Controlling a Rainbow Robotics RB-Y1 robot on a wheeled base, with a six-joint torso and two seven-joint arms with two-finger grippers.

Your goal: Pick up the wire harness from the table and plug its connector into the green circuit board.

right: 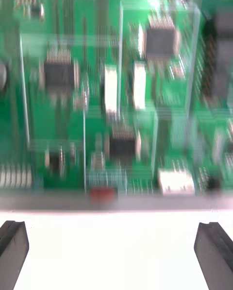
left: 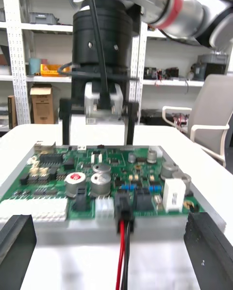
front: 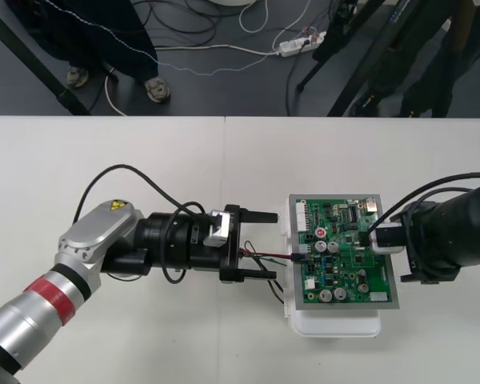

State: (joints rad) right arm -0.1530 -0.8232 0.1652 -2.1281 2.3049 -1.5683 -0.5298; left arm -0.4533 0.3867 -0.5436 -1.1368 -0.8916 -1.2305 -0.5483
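While the left gripper (front: pixel 274 246) stands spread, pinching nothing, the harness wires (left: pixel 122 258) run straight ahead from between its jaws to the plug (left: pixel 123 211), apparently seated at the near edge of the green circuit board (front: pixel 348 268); the right gripper (right: pixel 112 228), also spread, points down at the table across the board.

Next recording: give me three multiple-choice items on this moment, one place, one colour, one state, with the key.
1. Where is the plug? A lying loose; B seated in the edge of the green board facing the left claw; C lifted in the air.
2. What colours are the wires leaving it in the left wrist view? A red and black; B yellow and white; C blue only.
3. How is the left claw? A shut on the wires; B open; C shut on the board.
Key: 1 B, it sits in an edge connector; 2 A, both colours run from it; 3 B, it gapes beside the wires.
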